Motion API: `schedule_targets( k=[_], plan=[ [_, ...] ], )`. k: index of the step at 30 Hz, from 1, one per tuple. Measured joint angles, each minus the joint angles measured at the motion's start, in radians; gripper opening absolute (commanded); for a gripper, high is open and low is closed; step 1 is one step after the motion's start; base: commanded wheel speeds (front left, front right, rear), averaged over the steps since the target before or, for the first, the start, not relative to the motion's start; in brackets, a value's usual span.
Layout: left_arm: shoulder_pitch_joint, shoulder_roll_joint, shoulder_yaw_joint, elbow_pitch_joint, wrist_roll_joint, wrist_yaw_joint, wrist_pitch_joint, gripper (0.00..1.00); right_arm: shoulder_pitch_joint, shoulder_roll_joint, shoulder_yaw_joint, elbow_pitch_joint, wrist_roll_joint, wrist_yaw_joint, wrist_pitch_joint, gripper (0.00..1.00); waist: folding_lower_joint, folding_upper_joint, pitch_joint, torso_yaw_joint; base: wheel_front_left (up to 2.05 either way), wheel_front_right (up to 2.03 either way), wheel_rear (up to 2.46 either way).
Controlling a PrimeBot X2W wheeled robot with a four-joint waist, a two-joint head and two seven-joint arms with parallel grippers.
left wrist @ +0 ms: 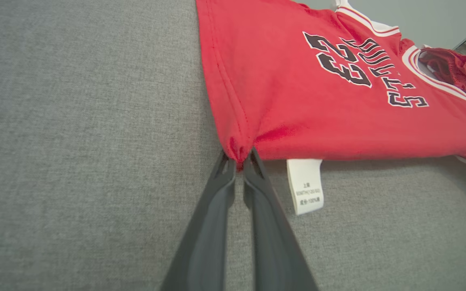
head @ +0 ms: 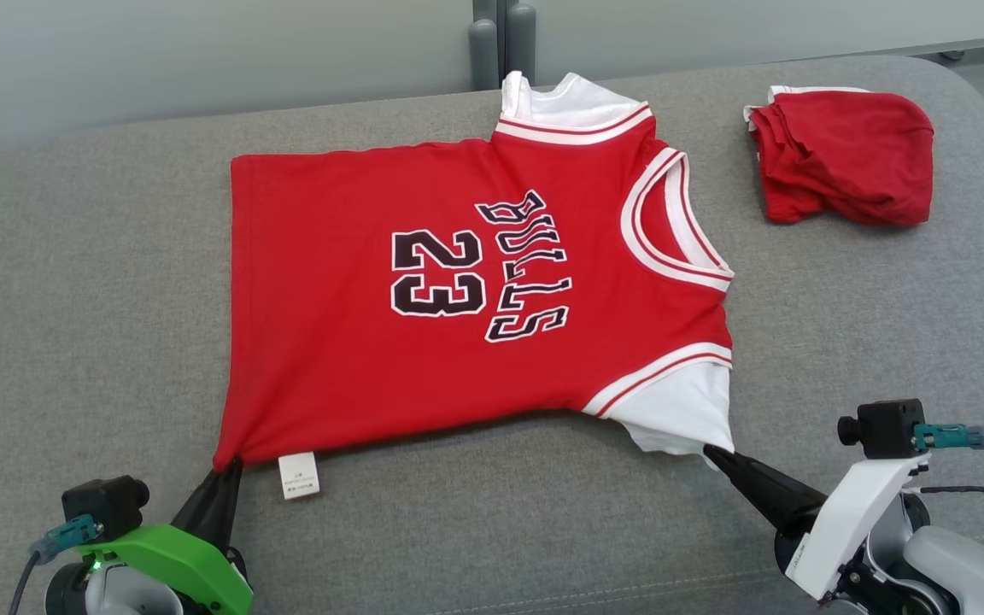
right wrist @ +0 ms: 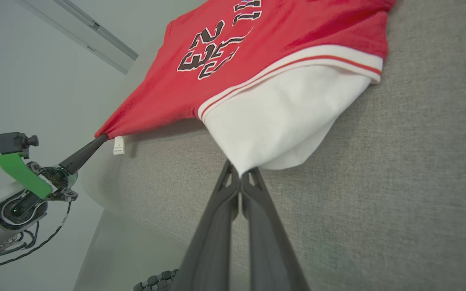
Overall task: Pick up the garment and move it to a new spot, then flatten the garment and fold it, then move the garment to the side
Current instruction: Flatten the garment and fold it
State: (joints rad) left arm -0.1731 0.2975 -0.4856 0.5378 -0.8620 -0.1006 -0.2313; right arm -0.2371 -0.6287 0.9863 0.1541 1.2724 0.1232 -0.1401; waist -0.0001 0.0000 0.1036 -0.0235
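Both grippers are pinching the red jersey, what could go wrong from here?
The left gripper pinches only the hem corner of the jersey; a pull might slip it free. The right gripper holds just the white sleeve tip, which could stretch or bunch. Dragging toward the crumpled red garment might snag it.

The red fabric basketball jersey (head: 424,282) carries a black "23" and "BULLS", each character outlined in white. Its short sleeves are plain white. The armhole bands and the neck band are white with a thin red stripe. The small white rectangular care label (head: 298,475) at its hem bears faint grey print. Near the far right corner of the cushion, the crumpled darker red cloth bundle (head: 842,158) shows a sliver of white edge. The grey woven upholstered cushion (head: 73,299) is evenly heathered, with no pattern. The left gripper (head: 227,465) has dark charcoal fingers on a bright green mount. The right gripper (head: 710,451) has the same dark fingers on a white mount.
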Motion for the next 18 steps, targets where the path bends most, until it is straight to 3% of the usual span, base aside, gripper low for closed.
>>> schedule_targets(
  k=[1, 2, 3, 11, 18],
  plan=[
    [0.000, -0.001, 0.000, 0.002, 0.002, 0.005, 0.000, 0.34, -0.003, 0.002, 0.002, 0.002, -0.005, 0.000, 0.000, 0.98, 0.0000, 0.0000, 0.001, 0.000, 0.00, 0.00, 0.00],
    [0.000, -0.001, 0.000, 0.003, 0.004, 0.005, -0.005, 0.77, -0.005, 0.002, 0.003, 0.006, -0.011, 0.000, 0.000, 1.00, 0.0000, 0.0000, 0.002, 0.000, 0.00, 0.00, 0.00],
    [0.000, -0.002, 0.001, 0.004, 0.004, 0.006, -0.008, 1.00, -0.006, 0.002, 0.005, 0.011, -0.017, 0.000, 0.000, 1.00, 0.0000, 0.0000, 0.003, 0.000, 0.00, 0.00, 0.00],
    [0.000, -0.023, 0.021, 0.011, 0.004, 0.023, -0.009, 1.00, -0.017, 0.006, 0.006, 0.028, -0.039, 0.000, -0.023, 1.00, 0.0000, 0.0000, 0.010, -0.001, 0.00, 0.00, 0.00],
    [0.000, -0.023, 0.070, -0.034, 0.015, 0.032, -0.017, 1.00, -0.035, 0.007, -0.079, 0.018, -0.038, 0.000, -0.089, 1.00, 0.0001, 0.0000, 0.003, -0.002, 0.00, 0.00, 0.00]
  ],
)
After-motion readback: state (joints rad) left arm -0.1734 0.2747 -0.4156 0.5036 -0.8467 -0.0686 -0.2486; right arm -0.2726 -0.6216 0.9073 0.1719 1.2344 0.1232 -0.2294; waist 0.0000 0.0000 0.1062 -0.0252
